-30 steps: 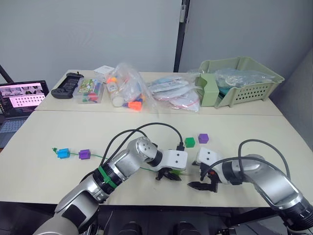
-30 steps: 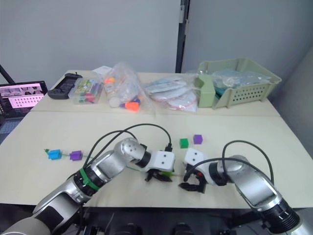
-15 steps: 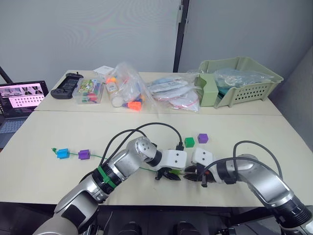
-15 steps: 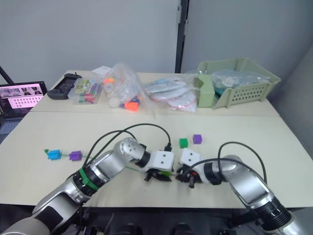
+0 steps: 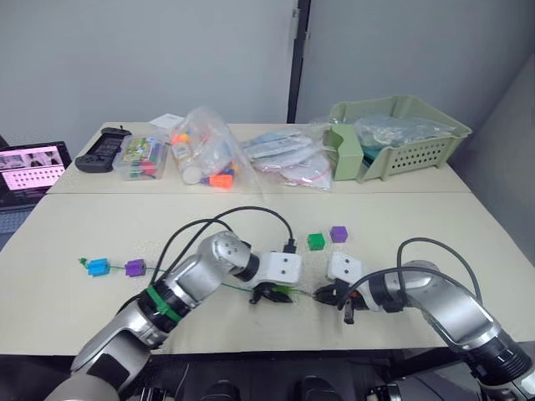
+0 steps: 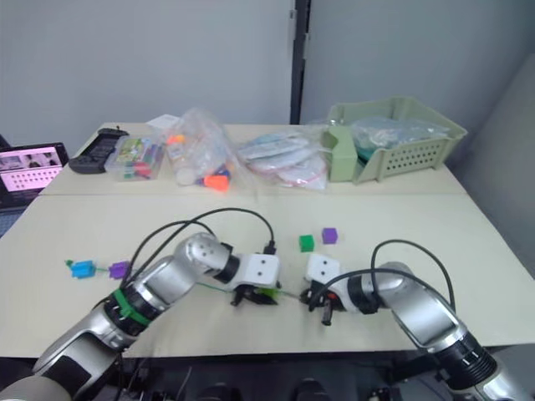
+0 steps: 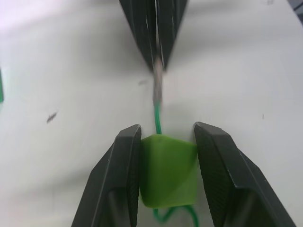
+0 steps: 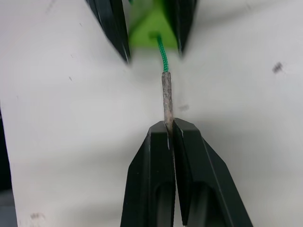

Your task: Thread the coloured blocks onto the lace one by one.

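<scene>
Lace (image 5: 180,276) runs across the bench (image 5: 435,234) from the blue block (image 5: 98,266) and purple block (image 5: 135,267) already strung near its far end. Left gripper (image 7: 164,142) fingers are clamped on the lime green block (image 7: 168,176), with the lace emerging through it. Right gripper (image 8: 171,130) fingers are closed fully on the pale tip (image 8: 166,97). Dark green block (image 5: 315,241) and second purple block (image 5: 338,234) lie loose just beyond both grippers.

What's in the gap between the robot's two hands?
The lace spans it: it leaves the lime green block in the left hand, and its pale tip is pinched by the right hand.
</scene>
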`<action>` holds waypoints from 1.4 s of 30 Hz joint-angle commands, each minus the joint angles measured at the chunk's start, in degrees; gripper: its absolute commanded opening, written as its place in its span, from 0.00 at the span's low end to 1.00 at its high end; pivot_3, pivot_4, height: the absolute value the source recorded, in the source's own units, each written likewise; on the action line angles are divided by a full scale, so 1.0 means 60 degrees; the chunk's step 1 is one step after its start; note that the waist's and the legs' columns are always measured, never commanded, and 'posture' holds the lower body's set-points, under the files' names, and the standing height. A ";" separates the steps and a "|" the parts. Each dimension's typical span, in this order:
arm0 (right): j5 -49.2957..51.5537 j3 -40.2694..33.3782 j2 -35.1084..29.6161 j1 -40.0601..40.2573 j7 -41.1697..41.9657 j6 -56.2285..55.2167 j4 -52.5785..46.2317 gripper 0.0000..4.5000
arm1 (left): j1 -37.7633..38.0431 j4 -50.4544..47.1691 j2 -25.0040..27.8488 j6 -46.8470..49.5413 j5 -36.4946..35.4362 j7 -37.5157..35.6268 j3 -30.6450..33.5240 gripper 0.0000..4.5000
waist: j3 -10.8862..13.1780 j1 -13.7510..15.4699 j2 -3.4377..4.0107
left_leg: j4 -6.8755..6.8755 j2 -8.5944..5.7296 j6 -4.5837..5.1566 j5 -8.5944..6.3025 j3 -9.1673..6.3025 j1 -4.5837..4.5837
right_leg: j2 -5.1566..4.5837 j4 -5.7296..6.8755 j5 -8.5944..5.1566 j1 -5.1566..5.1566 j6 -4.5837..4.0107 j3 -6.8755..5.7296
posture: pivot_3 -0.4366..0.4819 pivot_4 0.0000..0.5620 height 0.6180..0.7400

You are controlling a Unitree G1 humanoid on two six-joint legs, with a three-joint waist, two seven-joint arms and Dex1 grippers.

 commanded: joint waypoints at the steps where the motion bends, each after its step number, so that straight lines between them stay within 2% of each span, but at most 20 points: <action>1: -0.0025 -0.0164 -0.0078 -0.0234 0.0012 0.0063 -0.0346 0.00 | 0.0455 0.0420 0.1243 0.0311 0.0312 -0.0268 0.0452 0.28 | 0.0000 -0.0091 0.0000 | -0.0007 0.0010 0.0000 0.0000 -0.0002 0.0008 | 0.0011 0.0004 -0.0002 0.0000 -0.0007 -0.0001 | 0.48 0.27 1.00; 9: -0.0019 0.0092 -0.0087 -0.0436 0.0156 0.0216 -0.0795 0.00 | 0.1375 0.0907 0.3034 -0.0827 -0.0118 -0.0786 0.1602 0.28 | -0.0001 -0.0137 0.0003 | -0.0065 0.0080 0.0001 -0.0001 0.0005 0.0049 | 0.0101 0.0019 -0.0034 -0.0018 -0.0065 0.0012 | 0.48 0.27 1.00; 11: -0.0002 0.0206 -0.0079 -0.0499 0.0205 0.0299 -0.0914 0.00 | 0.1750 0.1401 0.3695 -0.1432 -0.0285 -0.1080 0.2067 0.28 | -0.0001 -0.0136 0.0004 | -0.0067 0.0079 0.0001 -0.0001 0.0012 0.0048 | 0.0100 0.0022 -0.0036 -0.0020 -0.0070 0.0005 | 0.48 0.27 1.00; 15: -0.0013 0.0447 -0.0104 -0.0645 0.0304 0.0507 -0.1078 0.00 | 0.2306 0.2192 0.4533 -0.2526 -0.0471 -0.1384 0.2684 0.28 | -0.0002 -0.0155 0.0007 | -0.0070 0.0101 0.0008 -0.0005 0.0017 0.0057 | 0.0105 0.0025 -0.0029 -0.0024 -0.0112 0.0005 | 0.48 0.27 1.00; 19: -0.0041 0.0709 -0.0024 -0.0968 0.0384 0.0774 -0.1191 0.00 | 0.2690 0.3653 0.5351 -0.3759 -0.0432 -0.1609 0.3246 0.27 | -0.0002 -0.0162 0.0010 | -0.0074 0.0134 0.0015 -0.0011 0.0042 0.0066 | 0.0118 0.0027 -0.0039 -0.0030 -0.0130 0.0006 | 0.48 0.27 1.00; 23: -0.0005 0.0828 0.0137 -0.1200 0.0337 0.0876 -0.1191 0.00 | 0.2461 0.5301 0.5676 -0.5179 -0.0153 -0.1578 0.3449 0.27 | -0.0002 -0.0105 0.0012 | -0.0077 0.0158 0.0017 -0.0013 0.0112 0.0070 | 0.0137 0.0030 -0.0047 -0.0038 -0.0142 -0.0005 | 0.48 0.27 1.00; 26: -0.0003 0.0867 0.0192 -0.1266 0.0345 0.0873 -0.1150 0.00 | 0.2191 0.5937 0.5578 -0.5768 -0.0076 -0.1543 0.3497 0.27 | -0.0004 -0.0082 0.0013 | -0.0077 0.0166 0.0018 -0.0013 0.0134 0.0063 | 0.0145 0.0037 -0.0048 -0.0051 -0.0147 -0.0004 | 0.48 0.27 1.00; 31: -0.0024 0.0945 0.0250 -0.1349 0.0364 0.0829 -0.1053 0.00 | 0.1996 0.5498 0.4953 -0.5373 -0.0969 -0.1832 0.4005 0.27 | -0.0006 0.0039 0.0019 | -0.0070 0.0157 0.0017 -0.0012 0.0182 0.0011 | 0.0111 0.0120 -0.0036 -0.0156 -0.0171 0.0009 | 0.48 0.27 1.00; 33: -0.0017 0.0970 0.0268 -0.1381 0.0380 0.0813 -0.1024 0.00 | 0.1994 0.5192 0.4842 -0.4920 -0.1262 -0.1984 0.4269 0.50 | -0.0006 0.0131 0.0017 | -0.0054 0.0146 0.0017 -0.0012 0.0187 -0.0016 | 0.0108 0.0150 -0.0036 -0.0191 -0.0171 0.0008 | 0.48 0.27 1.00; 38: -0.0011 0.1055 0.0339 -0.1442 0.0366 0.0861 -0.1031 0.00 | 0.1914 0.4503 0.4859 -0.3967 -0.1921 -0.2724 0.4606 0.87 | 0.0006 0.0202 -0.0005 | -0.0048 0.0146 0.0016 -0.0012 0.0187 -0.0040 | 0.0101 0.0135 -0.0036 -0.0195 -0.0170 0.0006 | 0.48 0.27 1.00; 40: 0.0009 0.1098 0.0408 -0.1473 0.0341 0.0906 -0.1054 0.00 | 0.1757 0.3765 0.4788 -0.3149 -0.2396 -0.2981 0.4727 0.99 | 0.0018 0.0207 -0.0025 | -0.0048 0.0145 0.0016 -0.0012 0.0185 -0.0047 | 0.0102 0.0132 -0.0036 -0.0199 -0.0170 0.0002 | 0.48 0.27 1.00; 42: 0.0023 0.1134 0.0502 -0.1541 0.0303 0.0991 -0.1076 0.00 | 0.1654 0.2583 0.4648 -0.1972 -0.3079 -0.3210 0.4789 1.00 | 0.0022 0.0216 -0.0034 | -0.0048 0.0148 0.0016 -0.0012 0.0180 -0.0054 | 0.0102 0.0134 -0.0036 -0.0202 -0.0170 -0.0001 | 0.48 0.27 1.00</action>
